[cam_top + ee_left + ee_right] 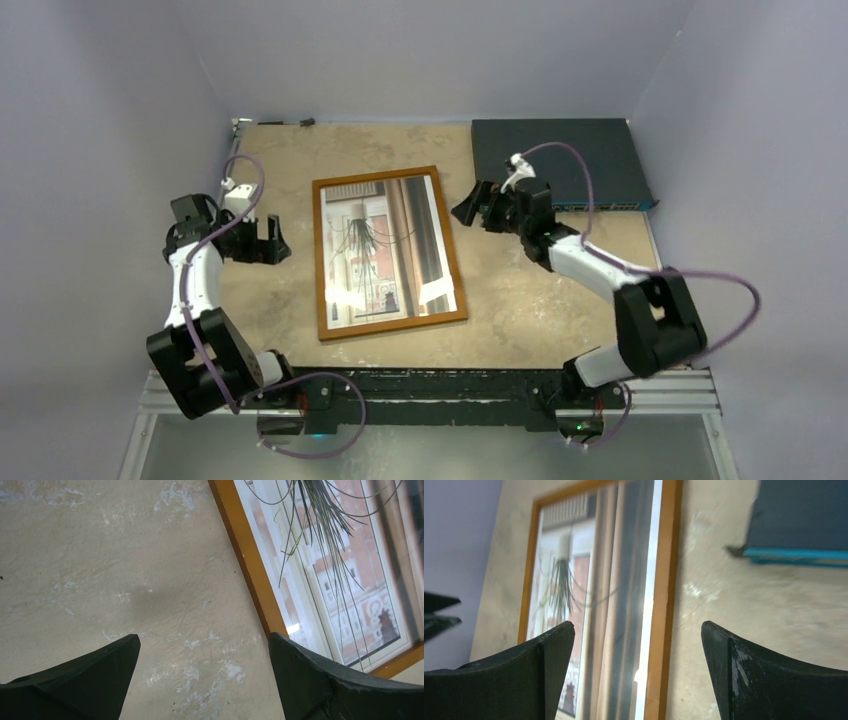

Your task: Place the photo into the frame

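The orange-brown frame (pixel 320 262) lies flat in the middle of the table, with the photo (pixel 385 250) of a curtained window and dark spindly plant showing inside it. My left gripper (pixel 268 240) hovers open just left of the frame's left edge (pixel 250 565), nothing between its fingers (pixel 310 675). My right gripper (pixel 468 207) stands open above the frame's upper right corner; in the right wrist view the frame's right edge (pixel 664 605) runs between its fingers (pixel 744 675), apart from them. The photo (pixel 589 590) fills the frame there too.
A dark blue flat box (pixel 560 160) with a light blue edge lies at the back right, just behind the right gripper, seen as the box (pixel 799 520) in the right wrist view. Grey walls enclose the table on three sides. The metal rail (pixel 430 385) holds both arm bases.
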You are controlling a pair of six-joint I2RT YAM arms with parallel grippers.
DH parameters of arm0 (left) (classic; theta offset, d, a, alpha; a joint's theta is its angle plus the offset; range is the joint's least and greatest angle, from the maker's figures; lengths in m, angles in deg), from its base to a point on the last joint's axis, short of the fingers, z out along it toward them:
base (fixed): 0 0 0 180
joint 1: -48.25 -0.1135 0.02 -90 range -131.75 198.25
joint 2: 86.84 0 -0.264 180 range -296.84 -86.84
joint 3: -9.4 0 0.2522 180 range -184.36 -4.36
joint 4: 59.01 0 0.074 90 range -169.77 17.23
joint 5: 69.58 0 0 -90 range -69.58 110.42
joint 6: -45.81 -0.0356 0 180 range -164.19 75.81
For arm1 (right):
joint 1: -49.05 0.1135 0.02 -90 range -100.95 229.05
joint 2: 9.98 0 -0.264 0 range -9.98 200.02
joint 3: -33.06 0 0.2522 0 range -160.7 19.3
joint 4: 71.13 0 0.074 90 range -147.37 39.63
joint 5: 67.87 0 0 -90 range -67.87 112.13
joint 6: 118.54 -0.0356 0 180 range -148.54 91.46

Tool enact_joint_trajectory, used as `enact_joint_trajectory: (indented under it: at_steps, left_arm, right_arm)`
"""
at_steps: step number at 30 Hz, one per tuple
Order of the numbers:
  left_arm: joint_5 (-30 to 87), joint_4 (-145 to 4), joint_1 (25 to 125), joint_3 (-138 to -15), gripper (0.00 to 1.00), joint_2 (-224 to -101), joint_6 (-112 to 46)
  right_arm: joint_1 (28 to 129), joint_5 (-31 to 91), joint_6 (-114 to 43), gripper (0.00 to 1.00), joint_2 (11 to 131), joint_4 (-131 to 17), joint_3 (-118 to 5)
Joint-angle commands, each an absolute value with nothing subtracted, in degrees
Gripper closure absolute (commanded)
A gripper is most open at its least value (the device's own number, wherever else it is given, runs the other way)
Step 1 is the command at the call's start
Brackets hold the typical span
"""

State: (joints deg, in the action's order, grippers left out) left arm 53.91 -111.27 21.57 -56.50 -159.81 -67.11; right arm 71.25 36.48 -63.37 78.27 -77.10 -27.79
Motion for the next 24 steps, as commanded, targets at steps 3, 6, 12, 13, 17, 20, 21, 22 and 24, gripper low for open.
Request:
enact_joint_trajectory:
  at_steps: [3, 6, 12, 13, 17, 20, 21, 22, 24]
  left_arm:
    - [56.64, -81.13, 21.7, -44.72, 0.0, -156.85, -53.28]
    - [56.16, -66.47, 23.97, -38.6, 0.0, -159.71, -48.26]
    - [52.18, -44.31, 32.65, -33.24, 0.0, -166.86, -41.65]
    - [52.54, -40.03, 33.17, -32.51, 0.0, -167.82, -40.3]
    - [51.75, -27.4, 35.29, -30.75, 0.0, -173.0, -38.27]
    - [50.74, -19.52, 35.76, -29.26, 0.0, -177.6, -36.79]
    - [50.27, -15.76, 35.77, -28.05, 0.0, -178.92, -36.5]
    - [49.12, -12.14, 35.99, -26.81, 0.0, -179.82, -36.33]
    - [44.76, -6.6, 36.2, -24.45, 0.0, -180.27, -36.32]
  right_arm:
    - [70.26, 2.13, -59.56, 0.01, 62.67, -67.48, -24.58]
    - [69.83, -10.3, -55.01, 0.01, 62.43, -73.3, -19.47]
    - [65.95, -16.95, -49.89, 0.01, 65.87, -77.02, -17.17]
    - [65.21, -17.48, -48.99, 0.01, 64.85, -79.6, -15.98]
    - [61.3, -15.07, -42.97, 0.01, 59.82, -95.68, -7.24]
    - [58.14, -11.21, -39.37, 0.01, 60.5, -107.2, -2.5]
    - [57.58, -9.93, -38.18, 0.01, 61.74, -111.1, -1.21]
    - [57.07, -9.17, -37.51, 0.01, 63.25, -114.55, -0.15]
    - [56.08, -7.43, -37.05, 0.01, 66.47, -121.55, 1.76]
